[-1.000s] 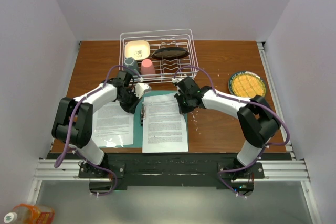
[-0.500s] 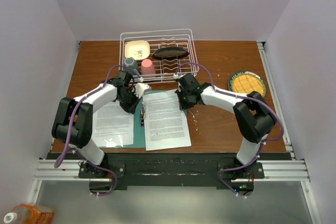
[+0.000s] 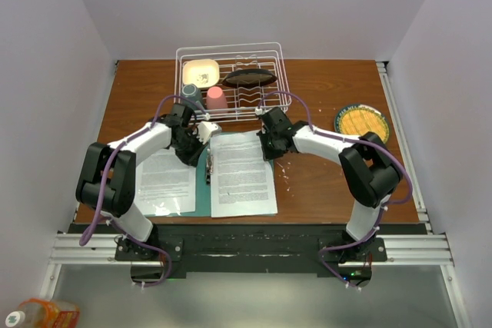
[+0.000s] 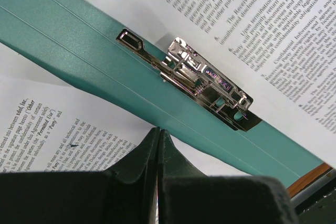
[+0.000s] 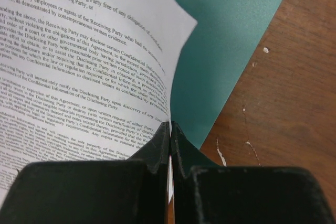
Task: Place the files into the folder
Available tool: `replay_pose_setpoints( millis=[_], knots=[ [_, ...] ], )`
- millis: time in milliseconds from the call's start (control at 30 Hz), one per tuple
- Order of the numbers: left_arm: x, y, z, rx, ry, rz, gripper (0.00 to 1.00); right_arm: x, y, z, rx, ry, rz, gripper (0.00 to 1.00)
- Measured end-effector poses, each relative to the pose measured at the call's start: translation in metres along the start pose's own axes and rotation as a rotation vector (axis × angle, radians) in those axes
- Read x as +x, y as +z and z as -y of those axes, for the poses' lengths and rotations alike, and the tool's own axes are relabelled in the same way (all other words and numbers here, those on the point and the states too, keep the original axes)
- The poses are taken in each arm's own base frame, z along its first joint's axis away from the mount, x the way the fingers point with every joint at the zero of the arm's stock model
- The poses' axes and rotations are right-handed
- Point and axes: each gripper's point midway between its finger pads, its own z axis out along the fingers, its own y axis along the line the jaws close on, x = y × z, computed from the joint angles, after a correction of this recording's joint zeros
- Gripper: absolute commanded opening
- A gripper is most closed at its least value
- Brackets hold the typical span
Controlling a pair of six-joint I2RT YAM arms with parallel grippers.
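Note:
The teal folder (image 3: 202,190) lies open near the table's front edge, with a metal clip (image 4: 207,85) on its spine. One printed file sheet (image 3: 164,182) lies on its left half and another file sheet (image 3: 242,176) on its right half. My left gripper (image 3: 194,151) is shut with nothing between its fingers. Its tips (image 4: 158,131) rest at the left sheet's right edge, near the top, just short of the spine and the clip. My right gripper (image 3: 267,147) is shut on the right sheet's (image 5: 79,77) upper right edge, which curls up off the folder (image 5: 226,35).
A white wire dish rack (image 3: 231,82) stands at the back, holding a bowl, two cups and a dark utensil. A yellow plate (image 3: 362,123) sits at the right. Bare wood table (image 5: 286,103) lies right of the folder.
The right gripper has shifted slightly toward the back with the right sheet. The sheet slid up from the front edge, tilted briefly, and now lies straighter on the folder. The left arm has not moved.

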Motion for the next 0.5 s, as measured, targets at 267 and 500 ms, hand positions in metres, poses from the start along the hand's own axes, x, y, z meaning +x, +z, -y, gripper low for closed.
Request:
replay_pose_setpoints(
  millis=[267,500],
  knots=[
    [0.0,0.0,0.0,0.0,-0.001,-0.001,0.04,0.013,0.003,0.002,0.009,0.065,-0.019,0.0],
    [0.0,-0.001,0.0,-0.001,0.0,0.001,0.04,0.014,-0.002,0.003,0.009,0.078,0.0,0.0]
  ],
)
